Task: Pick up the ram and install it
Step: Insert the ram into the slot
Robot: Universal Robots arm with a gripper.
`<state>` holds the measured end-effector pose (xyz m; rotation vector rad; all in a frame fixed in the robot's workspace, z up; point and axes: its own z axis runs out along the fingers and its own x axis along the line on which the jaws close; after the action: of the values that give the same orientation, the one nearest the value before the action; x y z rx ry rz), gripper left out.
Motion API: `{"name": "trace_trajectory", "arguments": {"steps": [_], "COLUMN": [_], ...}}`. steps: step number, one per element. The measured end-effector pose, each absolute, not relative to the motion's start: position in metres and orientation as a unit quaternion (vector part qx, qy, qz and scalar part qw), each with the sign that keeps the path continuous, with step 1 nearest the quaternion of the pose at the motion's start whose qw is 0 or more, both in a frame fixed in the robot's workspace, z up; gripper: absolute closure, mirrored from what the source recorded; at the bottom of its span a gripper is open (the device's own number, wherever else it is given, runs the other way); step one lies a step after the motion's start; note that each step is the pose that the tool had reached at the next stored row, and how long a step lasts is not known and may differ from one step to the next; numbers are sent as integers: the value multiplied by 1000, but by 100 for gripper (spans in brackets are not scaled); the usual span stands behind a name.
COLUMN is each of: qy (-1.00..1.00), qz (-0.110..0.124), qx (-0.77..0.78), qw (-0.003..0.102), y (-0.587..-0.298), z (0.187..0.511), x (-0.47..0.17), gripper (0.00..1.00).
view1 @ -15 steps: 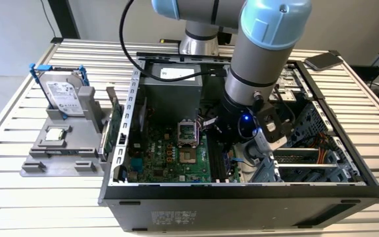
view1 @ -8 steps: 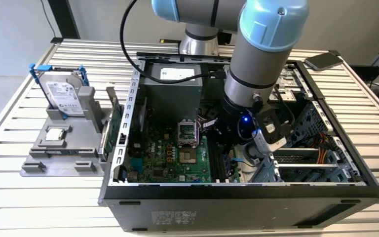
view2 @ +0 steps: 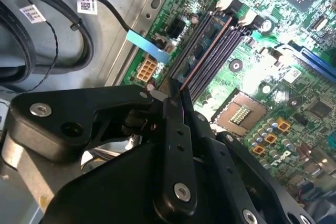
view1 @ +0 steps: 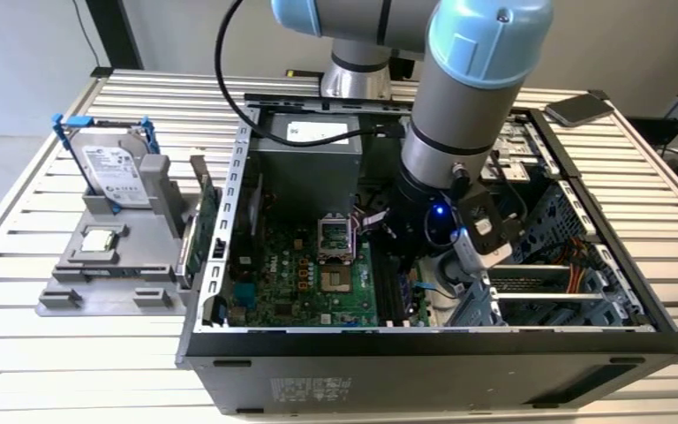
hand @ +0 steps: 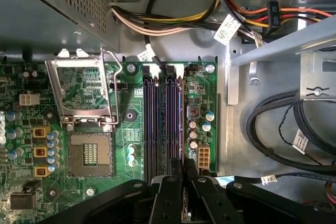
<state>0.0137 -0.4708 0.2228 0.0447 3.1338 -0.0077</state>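
The ram shows edge-on as a thin strip standing along the outermost black slot of the motherboard. In the second wrist view the ram's bluish face with dark chips runs along that slot. My gripper is low inside the open computer case, its black fingers pressed close on either side of the stick's near end. The same grip shows in the second wrist view at the gripper. In the exterior view the gripper hangs over the slot area. The neighbouring slots hold nothing.
An open processor socket with a raised metal frame lies beside the slots. Black cable bundles and a drive cage crowd the other side. Outside the case, a grey fixture holds a hard drive, a square chip and a green card.
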Motion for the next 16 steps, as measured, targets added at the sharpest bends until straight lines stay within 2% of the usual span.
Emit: {"name": "trace_trajectory", "arguments": {"steps": [16], "qy": [1000], "qz": [1], "qx": [17], "qw": [4], "y": [-470], "z": [216], "x": [14], "gripper": [100]}}
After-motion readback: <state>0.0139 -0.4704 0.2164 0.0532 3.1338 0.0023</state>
